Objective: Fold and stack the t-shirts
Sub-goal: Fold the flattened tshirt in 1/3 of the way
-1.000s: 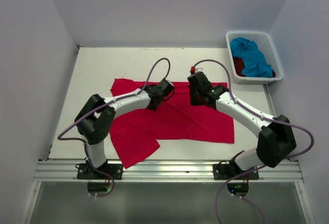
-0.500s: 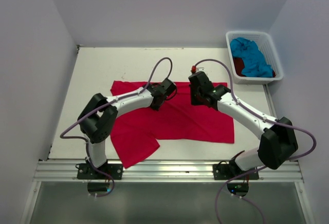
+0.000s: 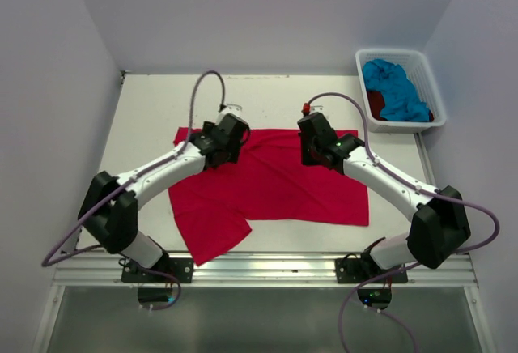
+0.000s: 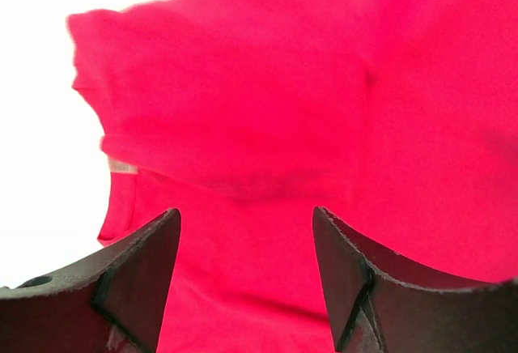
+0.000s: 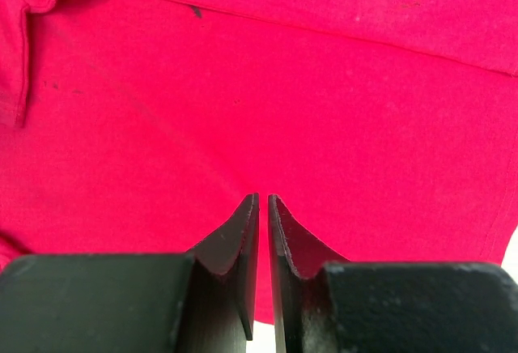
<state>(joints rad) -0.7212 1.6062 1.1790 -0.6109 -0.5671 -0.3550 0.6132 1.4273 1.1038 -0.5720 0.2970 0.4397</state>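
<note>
The bright red-pink t-shirt (image 3: 279, 187) lies spread on the white table (image 3: 154, 102), with one flap reaching toward the front edge. My left gripper (image 3: 220, 147) hovers over its upper left part, near a sleeve (image 4: 105, 86). In the left wrist view that gripper (image 4: 247, 217) is open, with only cloth showing below the gap. My right gripper (image 3: 317, 152) is over the shirt's upper right part. Its jaws (image 5: 263, 201) are shut to a sliver and grip nothing that I can see. The turquoise t-shirt (image 3: 396, 90) and the dark red t-shirt (image 3: 375, 100) lie bunched in the basket.
The white plastic basket (image 3: 388, 52) stands at the table's back right corner. White walls close in the left, back and right sides. A metal rail (image 3: 259, 268) with both arm bases runs along the near edge.
My left gripper has opened and risen over the shirt's upper left part. The right arm has barely moved.
</note>
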